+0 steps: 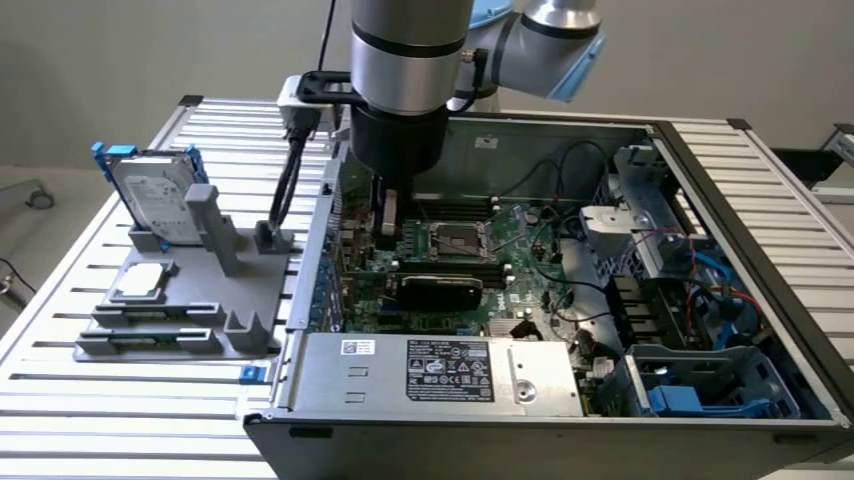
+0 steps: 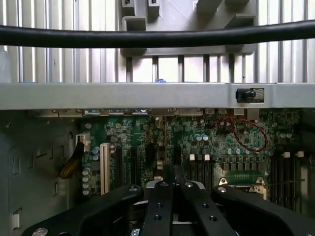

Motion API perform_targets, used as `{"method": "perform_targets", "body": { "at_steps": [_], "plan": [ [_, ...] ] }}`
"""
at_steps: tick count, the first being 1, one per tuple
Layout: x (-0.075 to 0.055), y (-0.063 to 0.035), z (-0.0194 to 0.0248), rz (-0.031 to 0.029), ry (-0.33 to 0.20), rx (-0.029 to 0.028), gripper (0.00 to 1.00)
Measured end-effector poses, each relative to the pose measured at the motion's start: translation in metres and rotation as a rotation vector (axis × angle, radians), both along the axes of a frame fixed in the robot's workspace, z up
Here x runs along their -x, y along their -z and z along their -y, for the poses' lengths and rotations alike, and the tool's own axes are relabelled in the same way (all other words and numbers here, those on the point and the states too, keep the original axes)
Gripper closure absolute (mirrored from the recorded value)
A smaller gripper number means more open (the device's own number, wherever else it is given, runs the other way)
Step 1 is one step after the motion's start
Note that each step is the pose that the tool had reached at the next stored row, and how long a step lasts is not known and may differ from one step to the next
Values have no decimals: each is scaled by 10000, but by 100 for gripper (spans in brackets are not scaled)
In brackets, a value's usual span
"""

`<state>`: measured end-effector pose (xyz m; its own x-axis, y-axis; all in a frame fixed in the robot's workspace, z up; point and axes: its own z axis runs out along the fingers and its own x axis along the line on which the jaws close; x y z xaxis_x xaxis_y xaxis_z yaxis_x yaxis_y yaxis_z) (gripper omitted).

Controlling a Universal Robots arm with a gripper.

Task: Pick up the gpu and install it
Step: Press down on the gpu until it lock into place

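Observation:
The gpu (image 1: 438, 290), a short card with a black rounded cover, stands on edge on the green motherboard (image 1: 527, 285) inside the open computer case (image 1: 747, 190), just in front of the CPU socket (image 1: 454, 240). My gripper (image 1: 387, 232) reaches down into the case beside the left wall, a little behind and above the gpu and apart from it. In the wrist view the black fingers (image 2: 160, 206) meet at the gripper (image 2: 173, 173), shut, with nothing visible between them. They hang over the row of expansion slots (image 2: 104, 167).
Outside the case, a grey fixture (image 1: 174, 290) holds a silver hard drive in a blue frame (image 1: 154, 190) and a small square silver chip (image 1: 143, 282). A power supply (image 1: 447, 370) fills the case's front. A black cable (image 2: 157, 35) crosses above the case wall (image 2: 147, 94).

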<state>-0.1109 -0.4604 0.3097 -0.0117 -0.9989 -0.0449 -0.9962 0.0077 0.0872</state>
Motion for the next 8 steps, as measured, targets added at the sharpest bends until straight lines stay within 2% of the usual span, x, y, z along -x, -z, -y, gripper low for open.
{"method": "perform_targets", "body": {
  "at_steps": [8],
  "plan": [
    [-9,-1,3,-41,8,0,89]
  ]
}}
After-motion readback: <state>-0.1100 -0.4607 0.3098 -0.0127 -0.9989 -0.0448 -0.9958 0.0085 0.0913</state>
